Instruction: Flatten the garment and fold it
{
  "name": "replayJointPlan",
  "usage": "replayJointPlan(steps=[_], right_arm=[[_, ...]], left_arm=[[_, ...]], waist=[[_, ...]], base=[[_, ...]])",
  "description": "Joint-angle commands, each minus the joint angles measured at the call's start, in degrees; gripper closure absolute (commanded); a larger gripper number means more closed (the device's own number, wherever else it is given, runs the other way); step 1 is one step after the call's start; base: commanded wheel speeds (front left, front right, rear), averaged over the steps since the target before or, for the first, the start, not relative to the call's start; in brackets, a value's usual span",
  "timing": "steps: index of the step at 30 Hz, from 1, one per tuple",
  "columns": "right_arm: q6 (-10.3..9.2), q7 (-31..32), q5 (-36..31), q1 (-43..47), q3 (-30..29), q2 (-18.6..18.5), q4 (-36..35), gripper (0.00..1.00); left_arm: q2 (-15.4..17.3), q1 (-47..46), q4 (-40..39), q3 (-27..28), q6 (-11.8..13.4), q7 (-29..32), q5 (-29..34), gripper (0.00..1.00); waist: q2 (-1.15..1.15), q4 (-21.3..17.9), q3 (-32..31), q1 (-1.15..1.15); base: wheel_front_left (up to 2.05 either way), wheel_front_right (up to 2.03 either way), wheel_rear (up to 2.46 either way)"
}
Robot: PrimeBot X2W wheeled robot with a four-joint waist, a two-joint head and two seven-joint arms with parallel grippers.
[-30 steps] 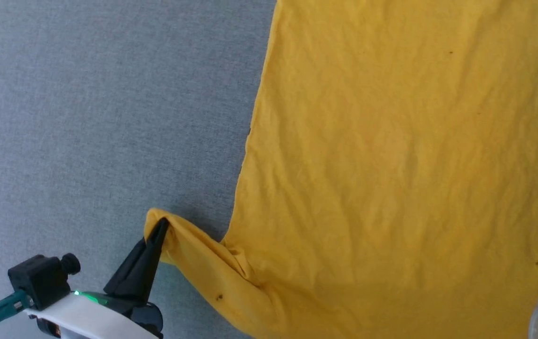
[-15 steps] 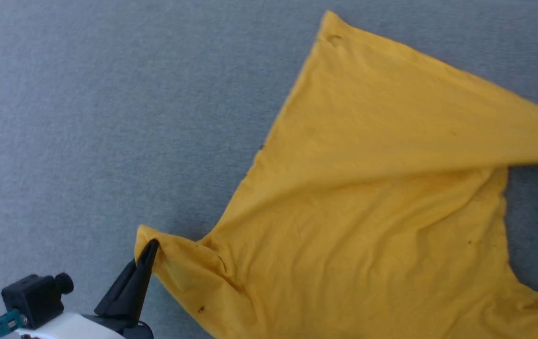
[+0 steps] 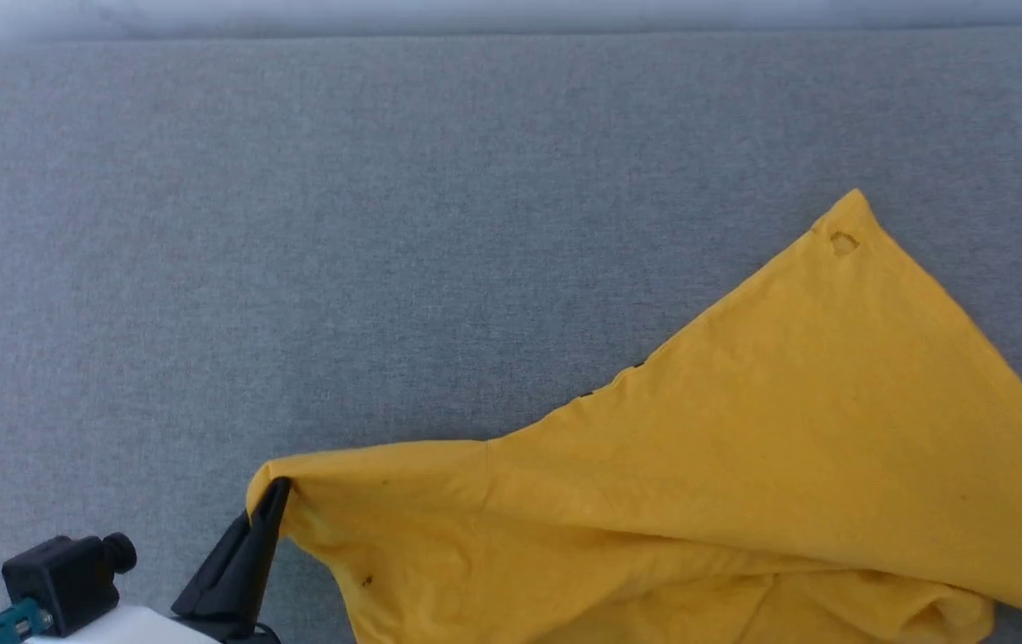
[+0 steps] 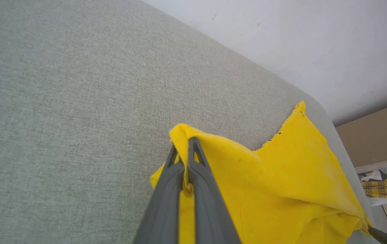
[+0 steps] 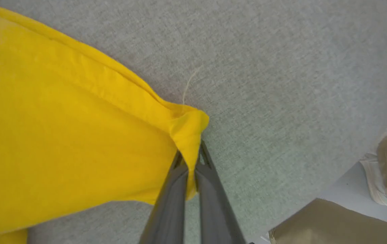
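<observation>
Flatten step: we hold the garment by two corners, part raised off the counter.
Grey counter runs bare beyond and to the left of our left fingers. Garment sags bunched between the two grips, its far corner resting on the counter beyond them. Left gripper: fingers pinched tight on one yellow corner. Right gripper: fingers clamped on a hemmed corner. Small hole near the far tip. Next, we judge: let go of the right gripper's corner, then grip the cloth anew with it.
</observation>
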Motion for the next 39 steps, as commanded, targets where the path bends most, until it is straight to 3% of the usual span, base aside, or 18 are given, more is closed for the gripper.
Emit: replayJointPlan(steps=[1,2,3,6,9,13,16,24,30,39], right_arm=[[-0.05,-0.3,0.5,0.3,0.4,0.3,1.0,1.0],[-0.05,-2.0,1.2,0.2,0.9,0.3,2.0,1.0],[-0.05,-3.6,1.6,-0.1,1.4,0.3,2.4,0.0],[-0.05,-6.9,1.2,-1.7,3.1,0.3,0.3,0.0],[-0.05,-7.1,0.3,-4.4,5.2,0.3,-7.2,0.0],[-0.05,-3.0,-1.6,-9.9,9.3,-0.7,-18.0,0.0],[-0.05,1.1,-3.0,-14.8,14.6,-3.8,-20.1,0.0],[-0.05,8.9,-6.6,-27.8,25.3,-9.7,-7.9,0.0],[-0.05,11.5,-8.9,-32.5,28.0,-13.2,0.5,0.0],[-0.05,11.8,-10.0,-35.3,29.2,-16.5,6.3,0.0]], left_arm=[[0.3,0.7,0.1,0.2,0.4,0.0,0.7,1.0],[0.3,0.9,0.2,0.3,0.5,0.1,0.8,1.0],[0.3,1.1,0.3,0.3,0.6,0.1,0.8,1.0],[0.5,1.7,0.2,0.2,0.9,0.4,1.0,1.0],[0.7,1.9,-0.2,-0.1,1.1,0.8,1.1,1.0],[0.7,1.4,-0.7,-0.9,0.9,1.2,1.4,1.0],[0.7,0.2,-0.7,-1.8,0.5,1.2,1.6,1.0],[0.5,-4.1,0.2,-3.9,-0.9,1.5,2.0,1.0],[0.0,-6.8,1.5,-5.6,-1.8,1.6,2.1,1.0],[-0.8,-8.4,3.2,-6.6,-2.6,0.6,1.9,1.0]], waist=[[0.0,-1.5,-1.9,0.01],[0.0,-1.7,-2.4,0.01],[0.0,-1.8,-2.9,0.01],[0.0,-1.8,-4.2,0.01],[0.0,-1.4,-4.8,0.01],[0.0,0.1,-4.1,0.01],[0.0,1.5,-2.7,0.01],[0.0,5.8,2.2,0.01],[0.0,9.8,4.8,0.01],[0.0,12.7,7.3,0.01]], base=[[0.0,0.0,0.0],[0.0,0.0,0.0],[0.0,0.0,0.0],[0.0,0.0,0.0],[0.0,0.0,0.0],[0.0,0.0,0.0],[0.0,0.0,0.0],[0.0,0.0,0.0],[0.0,0.0,0.0],[0.0,0.0,0.0]])
